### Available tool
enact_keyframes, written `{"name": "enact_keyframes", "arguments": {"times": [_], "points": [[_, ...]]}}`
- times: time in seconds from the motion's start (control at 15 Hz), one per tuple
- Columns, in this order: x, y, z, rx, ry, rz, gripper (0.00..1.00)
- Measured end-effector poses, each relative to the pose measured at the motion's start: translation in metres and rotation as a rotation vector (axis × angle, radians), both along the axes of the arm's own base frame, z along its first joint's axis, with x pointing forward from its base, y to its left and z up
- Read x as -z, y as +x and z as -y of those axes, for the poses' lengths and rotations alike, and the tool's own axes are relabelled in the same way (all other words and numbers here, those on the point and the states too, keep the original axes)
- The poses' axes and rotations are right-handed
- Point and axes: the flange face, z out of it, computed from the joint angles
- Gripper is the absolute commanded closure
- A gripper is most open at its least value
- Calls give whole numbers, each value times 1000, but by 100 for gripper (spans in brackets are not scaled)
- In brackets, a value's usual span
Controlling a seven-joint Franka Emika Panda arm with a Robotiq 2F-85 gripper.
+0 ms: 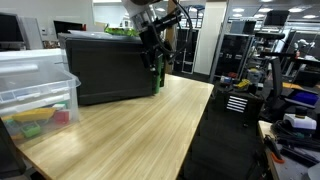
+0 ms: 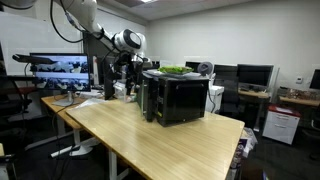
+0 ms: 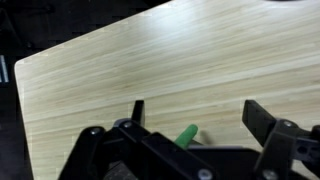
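Clearly a green object (image 3: pixel 188 134) sits between fingers of the spread hand (image 3: pixel 194 107).

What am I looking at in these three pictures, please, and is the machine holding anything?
This is a robot arm that ends in a two-fingered gripper. Two pictures come from cameras standing in the room. The third comes from a camera on the wrist, looking past the fingers. The wooden table carries a black box with something green on top, and a clear plastic bin of coloured pieces. The gripper hangs open beside the box and holds nothing. A small green object shows just beyond its fingers.
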Motion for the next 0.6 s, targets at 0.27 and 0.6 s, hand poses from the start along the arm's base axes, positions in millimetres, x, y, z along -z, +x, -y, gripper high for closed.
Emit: {"name": "enact_keyframes", "arguments": {"times": [0.27,0.6], "points": [[1,7,8,-6,-101,35,0],[6,11,26,15,-167,46,0]]}}
